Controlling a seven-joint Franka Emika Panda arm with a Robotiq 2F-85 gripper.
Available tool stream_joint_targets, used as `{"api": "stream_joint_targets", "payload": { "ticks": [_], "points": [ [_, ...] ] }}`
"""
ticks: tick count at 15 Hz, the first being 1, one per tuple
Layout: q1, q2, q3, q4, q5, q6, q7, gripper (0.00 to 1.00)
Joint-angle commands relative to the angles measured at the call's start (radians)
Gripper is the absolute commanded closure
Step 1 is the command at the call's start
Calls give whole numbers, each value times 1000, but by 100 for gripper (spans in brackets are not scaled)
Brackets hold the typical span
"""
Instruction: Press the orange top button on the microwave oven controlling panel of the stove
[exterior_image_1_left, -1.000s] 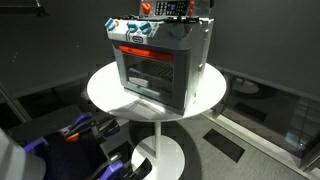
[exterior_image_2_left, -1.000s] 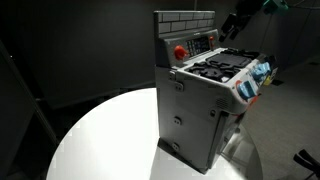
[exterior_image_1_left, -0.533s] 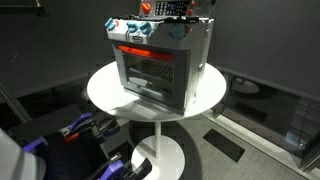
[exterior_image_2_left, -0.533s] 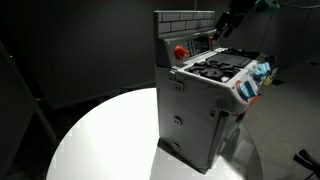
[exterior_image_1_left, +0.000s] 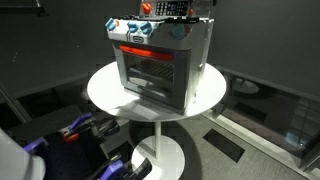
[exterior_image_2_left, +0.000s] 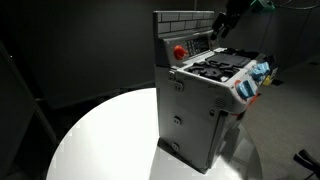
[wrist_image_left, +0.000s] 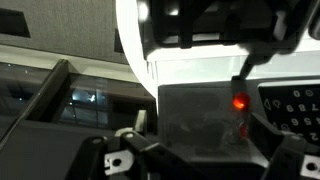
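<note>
A grey toy stove (exterior_image_1_left: 160, 65) stands on a round white table (exterior_image_1_left: 100, 92); it also shows in an exterior view (exterior_image_2_left: 200, 110). Its upright back panel (exterior_image_2_left: 197, 42) carries a red knob (exterior_image_2_left: 180, 50) and a keypad. In the wrist view a small orange button (wrist_image_left: 240, 101) glows on the dark panel, with a dimmer red spot just below it. My gripper (exterior_image_2_left: 223, 22) hangs at the panel's upper right end, close to it. In the wrist view its fingers (wrist_image_left: 198, 135) look spread, with nothing between them. I cannot tell whether it touches the button.
Burners (exterior_image_2_left: 222, 66) lie on the stove top and coloured knobs (exterior_image_2_left: 252, 82) line its front edge. The oven door (exterior_image_1_left: 145, 72) faces the table's rim. Dark walls and floor surround the table; purple clamps sit on a black stand nearby.
My gripper has moved a little toward the back panel of the stove. The stove has not moved.
</note>
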Motion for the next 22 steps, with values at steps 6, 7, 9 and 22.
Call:
{"api": "stream_joint_targets", "payload": {
  "ticks": [6,7,9,22],
  "points": [
    [-32,-71,9,-36,15,-108,5,0],
    [-35,-94,7,-54,17,-133,4,0],
    [-40,-137,2,-88,10,-183,6,0],
    [-84,-463,-36,-295,-174,-588,68,0]
  ]
}}
